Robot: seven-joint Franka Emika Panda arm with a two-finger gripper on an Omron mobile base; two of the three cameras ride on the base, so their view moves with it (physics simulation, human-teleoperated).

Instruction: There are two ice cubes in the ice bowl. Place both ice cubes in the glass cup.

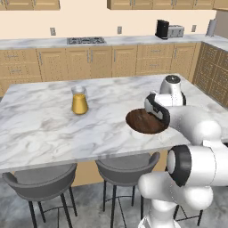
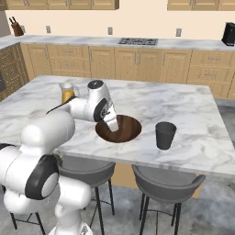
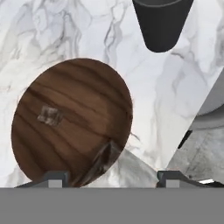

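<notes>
The marble tabletop (image 2: 183,98) carries everything, with grey stools tucked under its near edge. On it, the ice bowl (image 2: 120,130) sits close to the near edge; in the right base view the glass cup (image 2: 165,135) stands near it at about 3 o'clock, apart from it and upright. A clear glass of orange liquid (image 1: 79,100) stands well apart, at roughly 10 o'clock from the bowl in the left base view.

The end effector (image 3: 113,176) hangs over the bowl's rim, its tips spread apart. In the hand view, one ice cube (image 3: 49,115) lies on the bowl floor at about 9 o'clock of centre. A second translucent ice cube (image 3: 105,159) is held between the tips, above the bowl's rim.

The step in hand looks like the pick of the first cube. The next move would call for a lift and a carry toward the cup at 1 o'clock in the hand view.
</notes>
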